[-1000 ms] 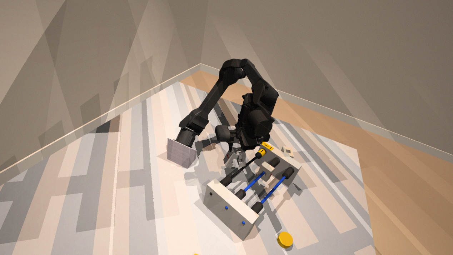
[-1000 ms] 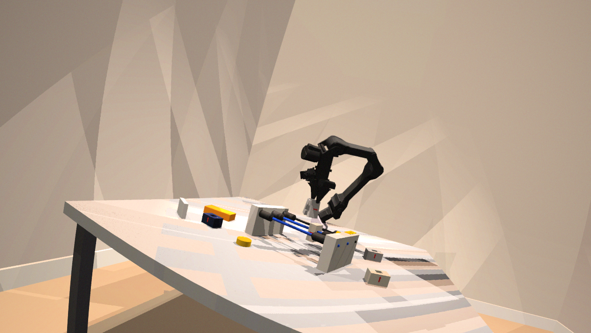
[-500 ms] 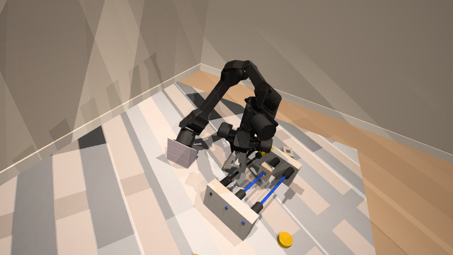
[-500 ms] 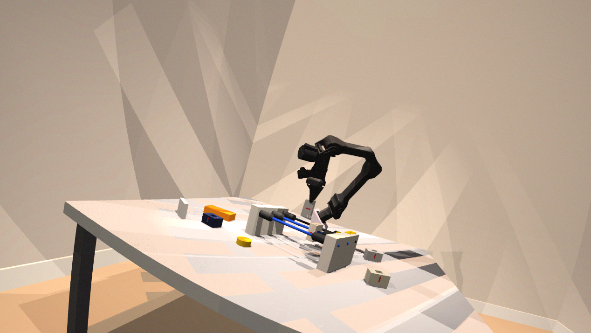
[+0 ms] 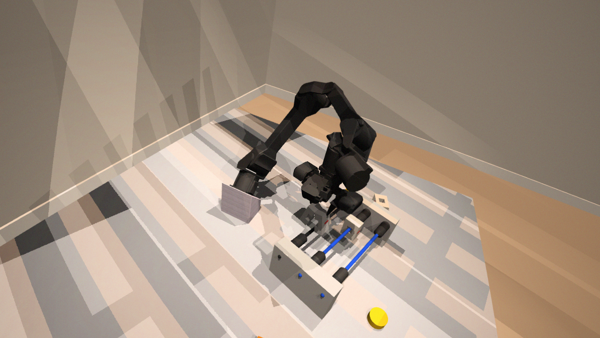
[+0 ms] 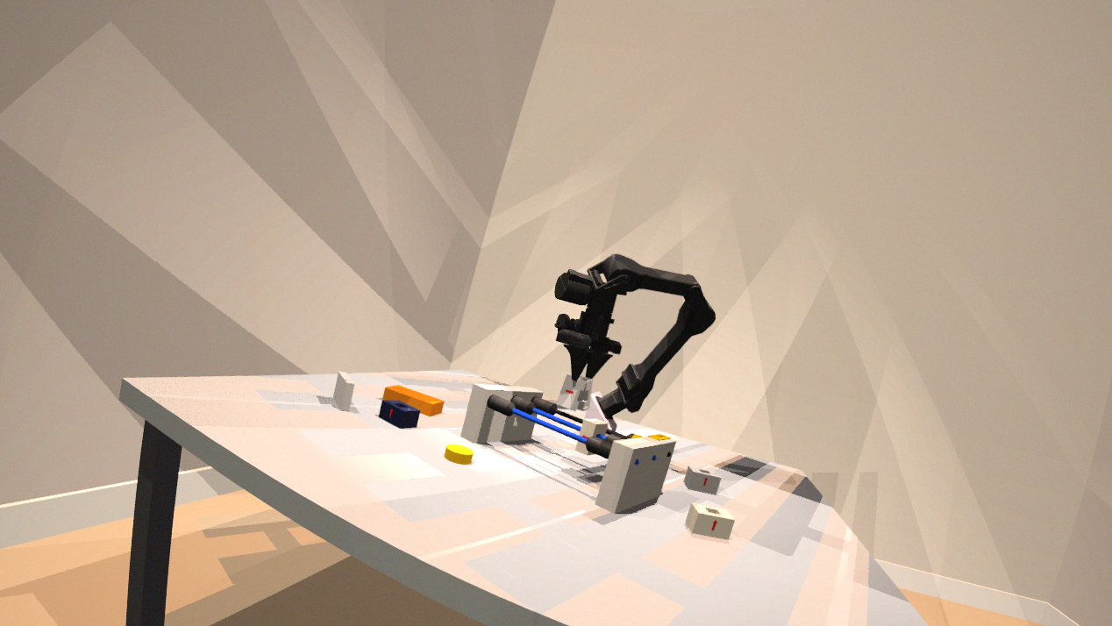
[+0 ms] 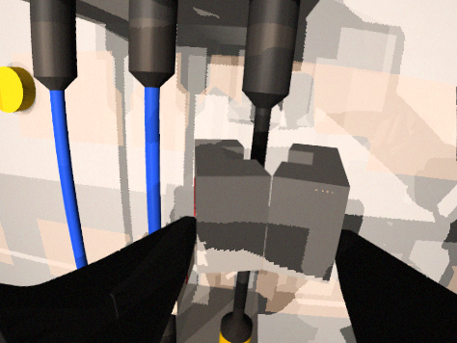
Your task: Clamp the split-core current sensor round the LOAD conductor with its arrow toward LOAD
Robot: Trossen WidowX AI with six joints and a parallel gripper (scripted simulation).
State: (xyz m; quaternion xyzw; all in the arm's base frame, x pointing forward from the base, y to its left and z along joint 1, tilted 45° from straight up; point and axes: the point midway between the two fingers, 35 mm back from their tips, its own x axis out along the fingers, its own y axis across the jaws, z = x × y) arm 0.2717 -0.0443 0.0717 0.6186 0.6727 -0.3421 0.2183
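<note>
The grey split-core sensor (image 6: 570,401) (image 7: 231,197) is held upright, its two halves meeting at a seam at the top. My gripper (image 6: 581,378) (image 7: 264,233) is shut on it, one finger against each half. The black LOAD conductor (image 7: 260,127) passes beneath the sensor, under the gap between its halves. Whether it is inside the jaws cannot be told. The red arrow (image 6: 569,392) is on the side face by the left finger in the wrist view; its pointing direction is unclear. The yellow LOAD marker (image 6: 659,437) is at the near end block. In the top view, the arm largely hides the sensor.
Two blue conductors (image 5: 361,252) (image 7: 152,159) run alongside, and a beige clamp (image 5: 349,226) sits round the middle one. Off-white end blocks (image 5: 295,277) (image 6: 634,478) bear all the conductors. A yellow disc (image 5: 377,317) (image 6: 458,453), a navy block (image 6: 399,414) and an orange bar (image 6: 414,400) lie around.
</note>
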